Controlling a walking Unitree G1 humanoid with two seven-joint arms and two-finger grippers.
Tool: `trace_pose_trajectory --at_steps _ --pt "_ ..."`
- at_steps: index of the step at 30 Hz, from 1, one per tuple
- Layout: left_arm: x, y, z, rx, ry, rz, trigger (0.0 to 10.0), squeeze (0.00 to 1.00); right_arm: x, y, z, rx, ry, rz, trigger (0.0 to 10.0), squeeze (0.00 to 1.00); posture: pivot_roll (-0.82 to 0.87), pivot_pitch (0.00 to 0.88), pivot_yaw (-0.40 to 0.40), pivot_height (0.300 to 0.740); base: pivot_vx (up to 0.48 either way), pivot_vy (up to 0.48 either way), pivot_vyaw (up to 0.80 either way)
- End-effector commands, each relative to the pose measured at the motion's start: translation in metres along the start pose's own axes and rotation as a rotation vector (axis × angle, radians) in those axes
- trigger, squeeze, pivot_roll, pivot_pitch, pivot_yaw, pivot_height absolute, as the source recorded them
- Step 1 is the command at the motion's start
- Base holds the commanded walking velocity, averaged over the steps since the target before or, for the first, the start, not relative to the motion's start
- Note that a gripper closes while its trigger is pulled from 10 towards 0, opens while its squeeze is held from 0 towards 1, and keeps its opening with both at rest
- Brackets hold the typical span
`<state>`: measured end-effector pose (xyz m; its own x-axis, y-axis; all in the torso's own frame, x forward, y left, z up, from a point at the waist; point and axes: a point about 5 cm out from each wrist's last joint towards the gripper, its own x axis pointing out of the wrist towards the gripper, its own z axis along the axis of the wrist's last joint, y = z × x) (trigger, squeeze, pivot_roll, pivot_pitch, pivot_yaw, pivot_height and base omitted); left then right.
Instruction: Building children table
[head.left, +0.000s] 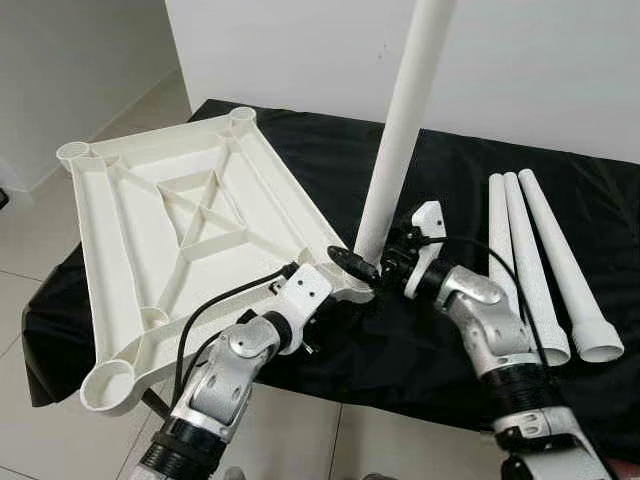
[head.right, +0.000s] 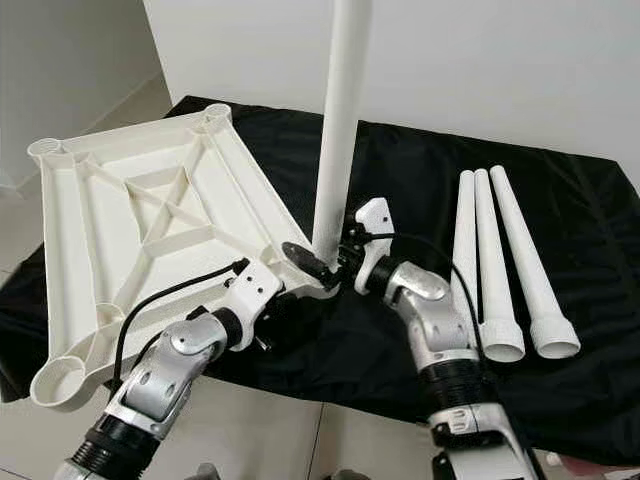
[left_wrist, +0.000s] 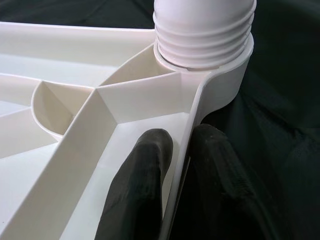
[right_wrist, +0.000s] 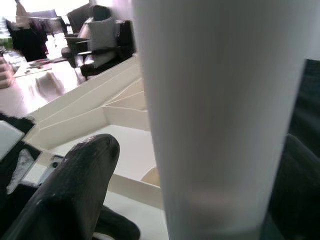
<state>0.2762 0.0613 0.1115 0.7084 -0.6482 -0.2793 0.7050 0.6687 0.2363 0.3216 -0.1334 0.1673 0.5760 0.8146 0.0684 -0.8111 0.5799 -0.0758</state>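
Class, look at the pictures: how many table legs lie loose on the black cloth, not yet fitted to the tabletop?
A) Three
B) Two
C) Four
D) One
A: three loose legs lie side by side on the black cloth, while a fourth leg stands upright in a corner socket of the tabletop.

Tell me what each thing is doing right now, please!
Tabletop: upside down on the black cloth, ribs showing, tilted.
Standing leg: upright, threaded end in the tabletop's near corner socket.
Three spare legs: lying side by side on the cloth.
Left pincer: shut on the tabletop's rim.
Right pincer: open around the standing leg.
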Motion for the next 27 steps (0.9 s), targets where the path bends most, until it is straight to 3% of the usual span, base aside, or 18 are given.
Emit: trace_pose_trajectory --at_steps 1,16,27 --pt "-0.003 -0.012 -0.001 0.007 -0.007 -0.188 10.0 0.00 -0.002 -0.003 -0.001 0.010 -0.008 0.057 10.0 0.00 -0.02 0.000 -0.040 0.740 0.000 0.000 0.00" --pt "-0.020 -0.015 -0.003 0.043 -0.016 -0.340 10.0 0.00 -0.011 -0.017 -0.004 -0.030 0.079 0.249 10.0 0.00 -0.01 0.000 -0.047 0.740 0.000 0.000 0.00" --pt "-0.022 -0.013 -0.004 0.049 -0.004 -0.359 10.0 0.00 -0.008 -0.018 -0.002 -0.024 0.061 0.318 10.0 0.00 -0.01 0.000 -0.044 0.740 0.000 0.000 0.00"
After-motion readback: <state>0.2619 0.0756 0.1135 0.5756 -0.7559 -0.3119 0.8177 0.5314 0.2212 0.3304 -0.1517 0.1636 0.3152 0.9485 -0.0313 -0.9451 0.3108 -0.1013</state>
